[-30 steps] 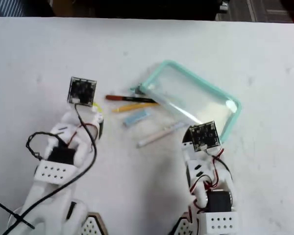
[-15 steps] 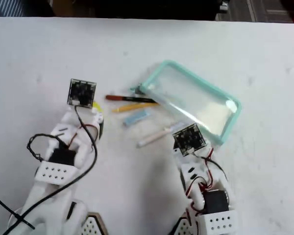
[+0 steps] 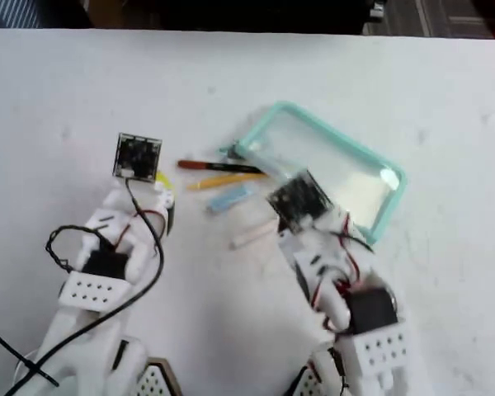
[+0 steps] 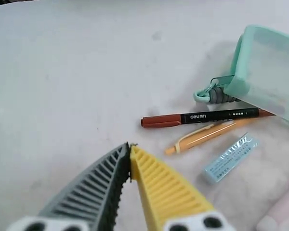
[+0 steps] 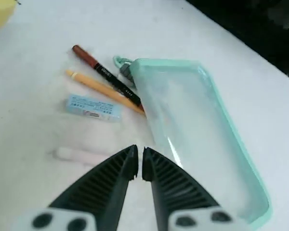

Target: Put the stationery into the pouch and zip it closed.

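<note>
Four pieces, dark pen [image 3: 219,167], orange pen [image 3: 223,179], blue eraser [image 3: 229,199] and pink pen [image 3: 249,238], lie outside the pouch [image 3: 330,157] at its nine o'clock. My right gripper [image 5: 139,162] hangs closed above the pink pen, my left gripper [image 4: 130,147] closed and empty. Packing seems unstarted; next, open and descend.

A white table [image 3: 412,74] is being shown, spreading right across the high view. Its far edge is being bordered at twelve o'clock by a dark strip [image 3: 231,15], and a blue-and-white striped surface [image 3: 16,12] is being glimpsed at eleven o'clock.
</note>
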Robot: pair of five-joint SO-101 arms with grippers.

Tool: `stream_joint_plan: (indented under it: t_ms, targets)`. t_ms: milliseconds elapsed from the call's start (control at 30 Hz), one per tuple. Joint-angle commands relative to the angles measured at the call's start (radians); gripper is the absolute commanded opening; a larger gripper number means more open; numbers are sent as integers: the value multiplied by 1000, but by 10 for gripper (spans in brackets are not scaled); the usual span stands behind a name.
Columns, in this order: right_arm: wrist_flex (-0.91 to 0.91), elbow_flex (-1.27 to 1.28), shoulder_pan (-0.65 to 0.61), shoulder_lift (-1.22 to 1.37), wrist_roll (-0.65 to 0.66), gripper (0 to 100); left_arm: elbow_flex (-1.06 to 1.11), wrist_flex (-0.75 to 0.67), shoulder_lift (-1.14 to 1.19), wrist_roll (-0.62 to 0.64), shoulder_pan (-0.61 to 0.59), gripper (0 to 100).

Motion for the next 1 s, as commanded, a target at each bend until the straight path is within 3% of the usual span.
stream_joint_plan:
  t_ms: [0, 100, 300, 667, 967]
  targets:
    - [119, -342, -54, 366, 12, 24, -12, -31, -2, 2, 28, 23]
    - [203, -522, -77, 547, 11, 25, -9, -46, -2, 0, 24, 23]
    - [209, -660, -102, 679, -48, 25, 91, -252, -2, 0, -41, 24]
    - [4, -746, -99, 716, 20, 25, 94, -252, -2, 2, -42, 24]
    - [191, -1367, -102, 1236, 14, 21, 94, -252, 1, 2, -42, 24]
